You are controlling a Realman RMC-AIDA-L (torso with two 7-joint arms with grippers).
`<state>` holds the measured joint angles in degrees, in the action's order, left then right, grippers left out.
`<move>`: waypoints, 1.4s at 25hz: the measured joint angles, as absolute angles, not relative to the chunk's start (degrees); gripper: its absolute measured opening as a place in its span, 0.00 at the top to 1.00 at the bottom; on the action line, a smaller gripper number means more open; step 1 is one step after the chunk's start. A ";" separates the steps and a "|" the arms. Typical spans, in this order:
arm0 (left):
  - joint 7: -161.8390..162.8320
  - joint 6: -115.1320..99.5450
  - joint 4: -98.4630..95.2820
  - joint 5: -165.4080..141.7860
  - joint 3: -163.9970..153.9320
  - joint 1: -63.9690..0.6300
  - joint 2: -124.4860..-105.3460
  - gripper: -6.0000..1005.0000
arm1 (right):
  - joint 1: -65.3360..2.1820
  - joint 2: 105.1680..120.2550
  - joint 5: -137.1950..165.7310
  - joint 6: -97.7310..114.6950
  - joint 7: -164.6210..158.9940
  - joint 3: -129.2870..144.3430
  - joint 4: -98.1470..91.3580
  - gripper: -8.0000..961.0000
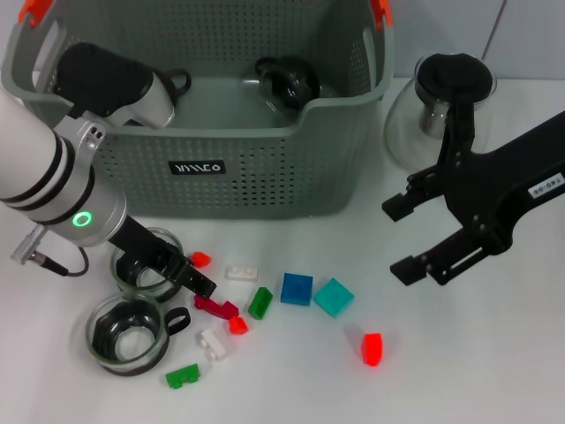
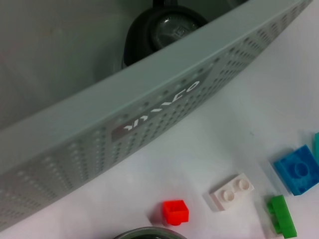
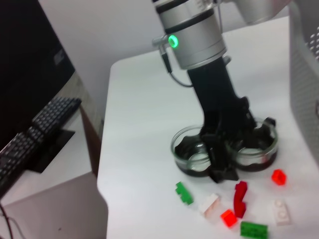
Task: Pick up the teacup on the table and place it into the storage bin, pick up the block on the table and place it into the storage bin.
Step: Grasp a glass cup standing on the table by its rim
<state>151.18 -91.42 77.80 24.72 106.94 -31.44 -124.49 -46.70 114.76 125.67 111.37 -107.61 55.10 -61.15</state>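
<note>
Two glass teacups with black bands stand on the white table, one (image 1: 146,261) by the bin and one (image 1: 128,331) nearer me. My left gripper (image 1: 168,272) is down at the farther teacup (image 3: 256,149), open, one finger inside and one outside its right rim. Another teacup (image 1: 284,81) lies inside the grey storage bin (image 1: 221,168). Loose blocks lie right of the cups: red (image 1: 201,260), white (image 1: 241,273), green (image 1: 260,302), blue (image 1: 297,289), cyan (image 1: 334,297). My right gripper (image 1: 400,238) hovers open to their right, holding nothing.
A round glass pot with a black lid (image 1: 441,102) stands right of the bin. More blocks lie nearer the front: dark red (image 1: 216,307), white (image 1: 212,343), green (image 1: 182,376), red (image 1: 372,349). The table edge (image 3: 102,164) drops off left of the cups.
</note>
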 joint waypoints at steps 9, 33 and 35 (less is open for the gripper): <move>151.51 -90.41 77.01 23.44 106.44 -31.50 -124.48 0.13 | -46.81 114.64 125.69 111.13 -107.87 56.79 -61.08 0.07; 152.80 -88.48 71.53 21.04 107.22 -35.96 -124.11 0.13 | -46.68 114.66 125.48 110.82 -107.49 56.33 -60.36 0.07; 152.96 -88.69 70.63 21.02 107.66 -36.66 -124.12 0.13 | -46.85 114.54 125.44 110.83 -107.49 56.30 -59.91 0.07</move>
